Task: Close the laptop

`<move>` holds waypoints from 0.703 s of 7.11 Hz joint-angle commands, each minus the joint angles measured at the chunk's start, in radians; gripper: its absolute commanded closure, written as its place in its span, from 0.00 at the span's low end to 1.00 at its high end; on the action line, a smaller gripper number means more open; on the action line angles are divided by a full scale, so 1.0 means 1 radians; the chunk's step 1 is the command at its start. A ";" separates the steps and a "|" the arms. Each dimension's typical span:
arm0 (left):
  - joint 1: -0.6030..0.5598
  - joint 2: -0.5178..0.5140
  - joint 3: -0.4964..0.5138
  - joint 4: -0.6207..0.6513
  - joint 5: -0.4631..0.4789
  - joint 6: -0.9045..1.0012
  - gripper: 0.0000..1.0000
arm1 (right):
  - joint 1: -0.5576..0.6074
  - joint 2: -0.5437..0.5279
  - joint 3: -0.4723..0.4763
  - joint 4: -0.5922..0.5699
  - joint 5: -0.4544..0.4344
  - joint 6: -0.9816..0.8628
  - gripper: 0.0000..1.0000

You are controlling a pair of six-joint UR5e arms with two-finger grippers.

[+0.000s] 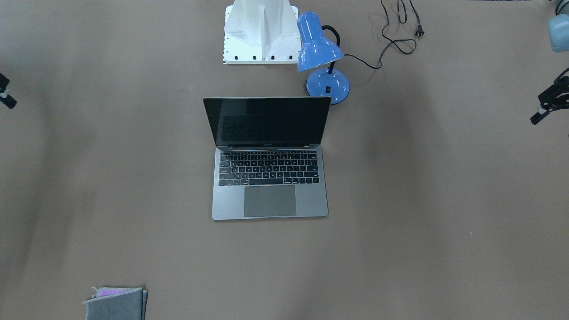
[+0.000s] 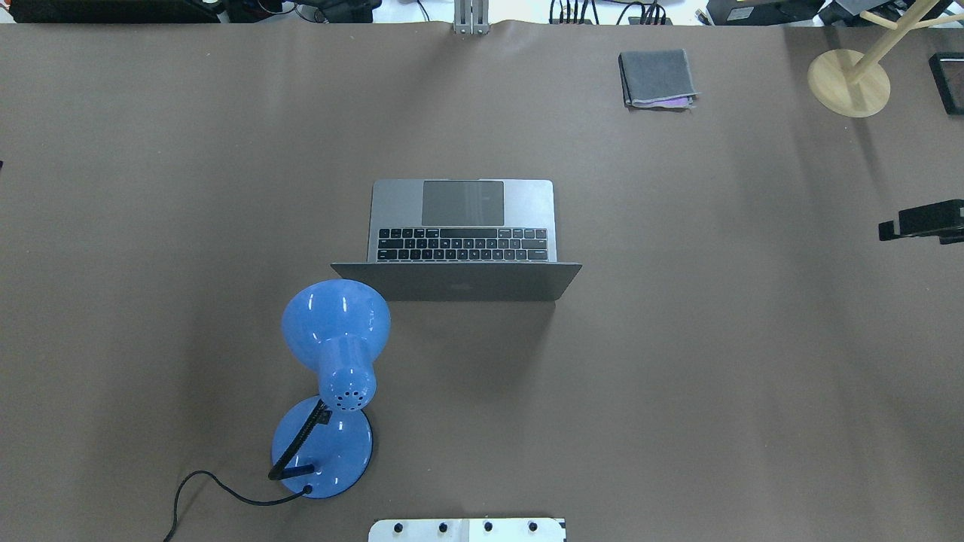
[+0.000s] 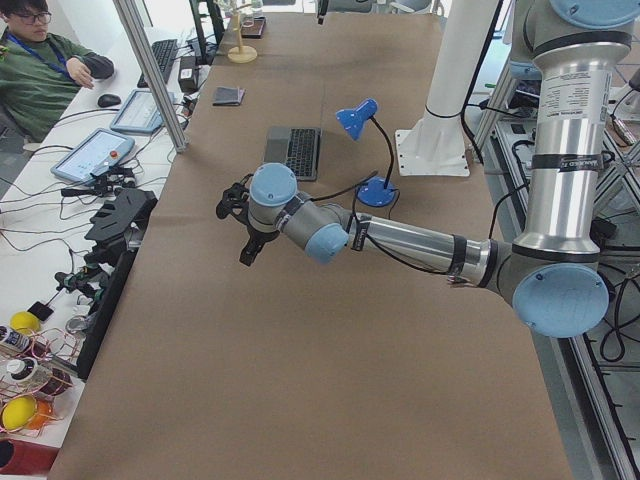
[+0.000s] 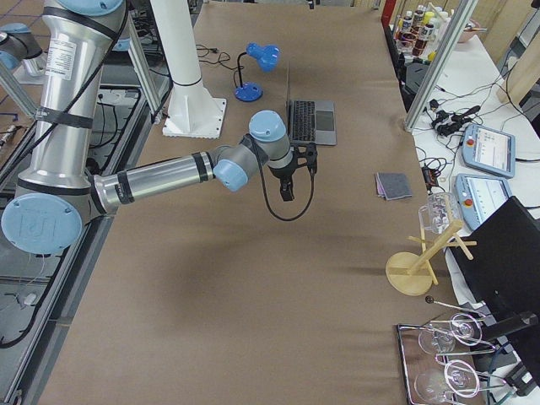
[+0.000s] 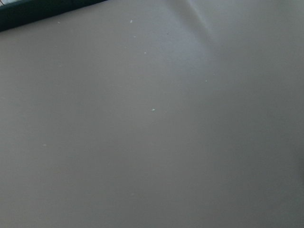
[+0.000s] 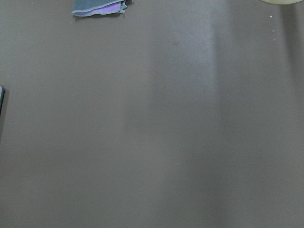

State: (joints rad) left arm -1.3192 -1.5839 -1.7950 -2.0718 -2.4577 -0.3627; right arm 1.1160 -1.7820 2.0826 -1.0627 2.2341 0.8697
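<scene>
The laptop (image 1: 270, 178) lies open in the middle of the table, its black screen upright and dark. From overhead its keyboard (image 2: 463, 245) faces away from the robot and the lid back faces the robot. My left gripper (image 1: 547, 101) hangs far out at the table's left end, also seen in the exterior left view (image 3: 236, 228), fingers apart and empty. My right gripper (image 2: 889, 229) hangs far out at the right end, also seen in the exterior right view (image 4: 297, 175), fingers apart and empty. Both wrist views show mostly bare table.
A blue desk lamp (image 2: 335, 361) stands close to the lid's left corner on the robot's side, its black cable (image 1: 391, 42) trailing off. A folded grey cloth (image 2: 657, 77) and a wooden stand (image 2: 849, 81) are at the far right. The white robot base (image 1: 260, 31) is behind the laptop.
</scene>
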 commanded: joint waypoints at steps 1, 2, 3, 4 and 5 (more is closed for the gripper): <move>0.130 -0.001 -0.084 -0.005 0.000 -0.227 0.03 | -0.155 0.000 0.092 0.000 -0.079 0.231 0.09; 0.168 -0.004 -0.121 -0.005 0.000 -0.295 0.03 | -0.213 -0.002 0.128 -0.002 -0.112 0.300 0.11; 0.196 -0.004 -0.145 -0.005 -0.001 -0.336 0.11 | -0.263 0.000 0.154 -0.003 -0.134 0.355 0.17; 0.216 -0.005 -0.152 -0.016 -0.003 -0.349 0.30 | -0.312 0.000 0.184 -0.003 -0.167 0.398 0.32; 0.236 -0.005 -0.155 -0.042 -0.004 -0.416 0.74 | -0.370 0.001 0.207 -0.003 -0.195 0.452 0.56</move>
State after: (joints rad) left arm -1.1093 -1.5885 -1.9411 -2.0909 -2.4603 -0.7161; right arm 0.8132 -1.7823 2.2587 -1.0659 2.0737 1.2584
